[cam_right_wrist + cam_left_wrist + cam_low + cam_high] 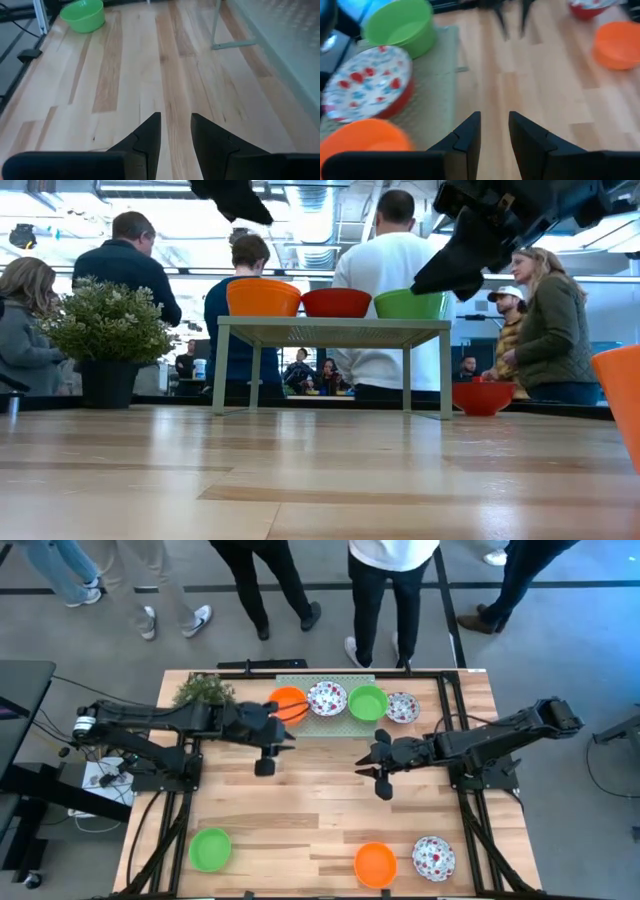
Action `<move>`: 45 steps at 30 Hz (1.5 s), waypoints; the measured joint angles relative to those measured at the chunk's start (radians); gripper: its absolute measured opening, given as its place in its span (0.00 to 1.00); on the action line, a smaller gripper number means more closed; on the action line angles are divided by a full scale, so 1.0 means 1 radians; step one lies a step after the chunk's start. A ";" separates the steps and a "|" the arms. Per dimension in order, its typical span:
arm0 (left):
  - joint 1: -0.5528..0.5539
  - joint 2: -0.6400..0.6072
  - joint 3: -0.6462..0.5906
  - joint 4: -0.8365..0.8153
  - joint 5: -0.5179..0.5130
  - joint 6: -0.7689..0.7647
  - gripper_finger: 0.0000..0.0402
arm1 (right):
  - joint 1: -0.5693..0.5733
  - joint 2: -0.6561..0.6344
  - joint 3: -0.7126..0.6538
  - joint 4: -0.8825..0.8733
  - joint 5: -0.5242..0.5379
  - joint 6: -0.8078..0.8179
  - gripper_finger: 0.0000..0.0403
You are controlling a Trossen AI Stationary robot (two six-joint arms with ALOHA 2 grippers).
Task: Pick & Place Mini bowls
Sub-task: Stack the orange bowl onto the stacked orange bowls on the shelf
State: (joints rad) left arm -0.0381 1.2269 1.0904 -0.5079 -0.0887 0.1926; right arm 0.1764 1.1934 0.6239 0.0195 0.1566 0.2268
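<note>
Three mini bowls sit on the pale green mesh rack (310,726) at the table's far edge: orange (288,703), floral (327,698) and green (368,702). Another floral bowl (402,707) stands on the table right of the rack. Near the front edge stand a green bowl (210,848), an orange bowl (375,864) and a floral bowl (433,857). My left gripper (290,715) (495,116) hovers over the rack's near edge beside the orange bowl (362,137), narrowly open and empty. My right gripper (372,755) (176,116) hangs above bare table in front of the rack, narrowly open and empty.
A bushy potted plant (205,690) stands at the far left corner, beside the rack. Several people stand just beyond the far edge (390,600). The table's middle (320,800) is bare wood between the rack and the front row of bowls.
</note>
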 joint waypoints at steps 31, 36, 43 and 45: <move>-0.336 -0.124 -0.453 0.389 -0.046 -0.333 0.25 | 0.284 0.168 0.222 -0.188 -0.013 0.175 0.30; -0.336 -0.136 -0.453 0.400 -0.050 -0.333 0.25 | 0.328 0.191 0.222 -0.207 -0.029 0.272 0.40; -0.336 -0.135 -0.453 0.405 -0.050 -0.333 0.25 | 0.373 0.296 0.221 -0.241 -0.050 0.412 0.51; -0.336 -0.135 -0.453 0.412 -0.049 -0.333 0.25 | 0.384 0.315 0.221 -0.225 -0.064 0.444 0.52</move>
State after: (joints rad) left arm -0.3737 1.0916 0.6373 -0.0963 -0.1379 -0.1402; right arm 0.5606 1.5084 0.8448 -0.2057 0.0931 0.6710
